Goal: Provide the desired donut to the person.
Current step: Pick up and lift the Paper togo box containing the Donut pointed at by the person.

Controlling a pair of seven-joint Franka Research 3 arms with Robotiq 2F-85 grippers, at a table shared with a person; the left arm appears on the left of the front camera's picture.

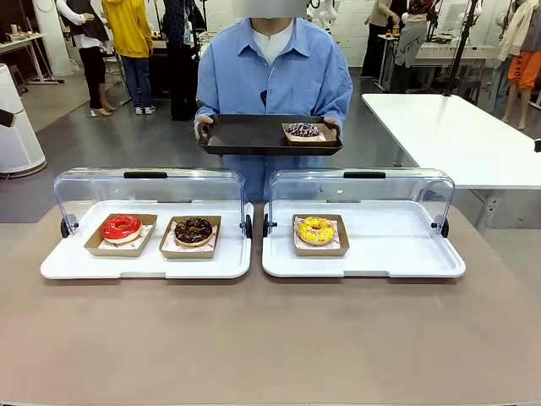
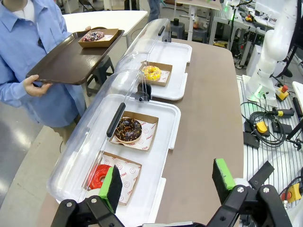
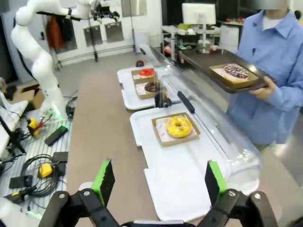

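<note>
- The brown chocolate-glazed donut point(image 1: 193, 230) with sprinkles, in a shallow brown cardboard holder, serves as the landmark. It sits in the left white plastic display tray point(image 1: 144, 262) on the tan table point(image 1: 270, 338).
- A red-glazed donut point(image 1: 121, 227) sits just beside it on the robot's left, in the same tray. A yellow-glazed donut point(image 1: 315, 230) lies to its right, in the neighbouring white tray point(image 1: 389, 245).
- Beyond it, past the tipped-back clear lids point(image 1: 152, 186), the person in a light-blue shirt point(image 1: 270, 76) holds a dark brown serving tray point(image 1: 245, 134). That tray already carries one dark sprinkled donut point(image 1: 303, 130).
- The left gripper point(image 2: 168, 178) is held high off to the left of the trays, and the right gripper point(image 3: 159, 178) high off to their right. Both have their jaws apart and empty.
- Risk: nothing visible marks which donut is wanted, so the wrong one could be taken.
- Risk: pinching the donut instead of its holder would likely crush the glaze, and a thin cardboard rim may slip.
- Risk: the upright lids stand between the donuts and the person, so a low carry could knock them.
- Risk: the serving tray is hand-held and may shift at release.
</note>
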